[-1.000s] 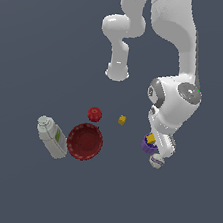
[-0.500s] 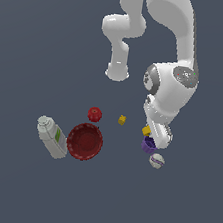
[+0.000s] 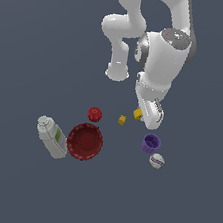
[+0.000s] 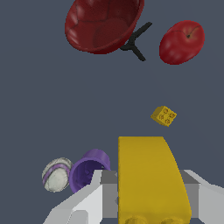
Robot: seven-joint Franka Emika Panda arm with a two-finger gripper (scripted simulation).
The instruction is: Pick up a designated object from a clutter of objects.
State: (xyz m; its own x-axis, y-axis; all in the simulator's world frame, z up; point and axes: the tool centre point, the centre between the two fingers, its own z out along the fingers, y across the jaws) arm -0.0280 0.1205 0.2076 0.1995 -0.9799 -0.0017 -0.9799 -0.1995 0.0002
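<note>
My gripper (image 3: 143, 115) is shut on the designated bright yellow chunky piece (image 3: 138, 113) and holds it in the air, above and apart from the clutter. In the wrist view the yellow piece (image 4: 148, 175) fills the space between my white fingers (image 4: 87, 199), with the gripper (image 4: 148, 201) closed on it. Below lie the purple cup (image 3: 150, 143), the white-purple ball (image 3: 156, 161) and the tinier yellow-orange cube (image 3: 122, 119). The wrist view also shows the cup (image 4: 87, 168), the ball (image 4: 56, 174) and the cube (image 4: 164, 116).
A red ribbed bowl (image 3: 85, 141) sits toward the exterior view's left, with a white bottle with a green label (image 3: 52, 137) lying beside it. A small red apple (image 3: 94, 114) lies just behind the bowl. The arm's white base (image 3: 117, 71) stands at the back.
My gripper has risen from beside the purple cup with the yellow piece in it. The other objects have not moved.
</note>
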